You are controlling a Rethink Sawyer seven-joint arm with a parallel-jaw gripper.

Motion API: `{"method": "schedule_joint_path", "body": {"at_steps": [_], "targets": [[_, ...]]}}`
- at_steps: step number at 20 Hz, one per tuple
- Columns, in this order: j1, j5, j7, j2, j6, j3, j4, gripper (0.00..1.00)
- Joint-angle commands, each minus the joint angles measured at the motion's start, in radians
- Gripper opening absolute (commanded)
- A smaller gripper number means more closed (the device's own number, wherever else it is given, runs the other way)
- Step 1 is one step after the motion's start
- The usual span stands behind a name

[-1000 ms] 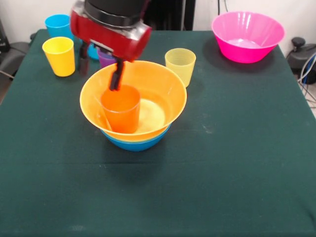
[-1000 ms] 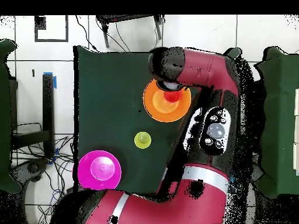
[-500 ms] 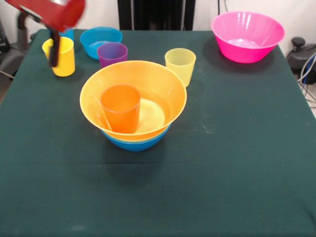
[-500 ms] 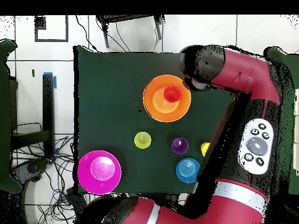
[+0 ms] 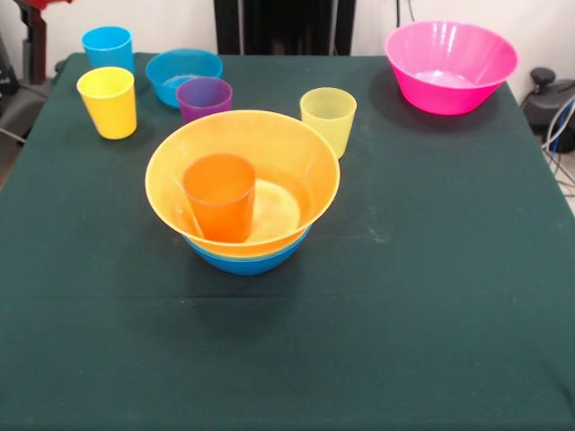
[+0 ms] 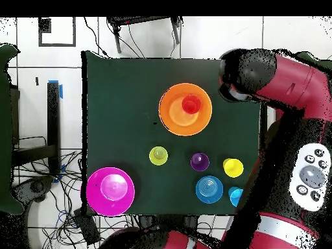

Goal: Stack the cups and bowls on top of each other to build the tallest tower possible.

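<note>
One tapered translucent orange cup [image 5: 219, 196] inside orange-yellow bowl [image 5: 292, 153]; gripper [image 6: 228, 91] state unclear.

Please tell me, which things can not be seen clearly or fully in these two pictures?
- Tool: its tip is hidden under the arm's head in the overhead view and only one finger shows at the front view's edge, so open or shut cannot be told.
- Blue base bowl: mostly covered by the orange-yellow bowl in the front view, fully covered from overhead.
- Blue cup: partly hidden by the arm from overhead.

Green-clothed table [image 5: 431, 296] bears bowls [image 5: 451, 65]; five cups [image 5: 108, 101].
</note>
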Motion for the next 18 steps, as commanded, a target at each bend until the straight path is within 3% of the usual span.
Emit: {"method": "schedule_joint_path", "body": {"at_steps": [1, 5, 11, 18], "targets": [[-0.012, -0.103, -0.272, 0.003, 0.057, 0.116, 0.086, 1.00], [-0.035, -0.067, -0.230, 0.004, 0.050, 0.148, 0.126, 1.00], [0.005, -0.091, -0.146, -0.036, 0.075, 0.084, 0.204, 1.00], [-0.037, -0.065, -0.229, -0.166, 0.021, 0.127, 0.393, 1.00]]}}
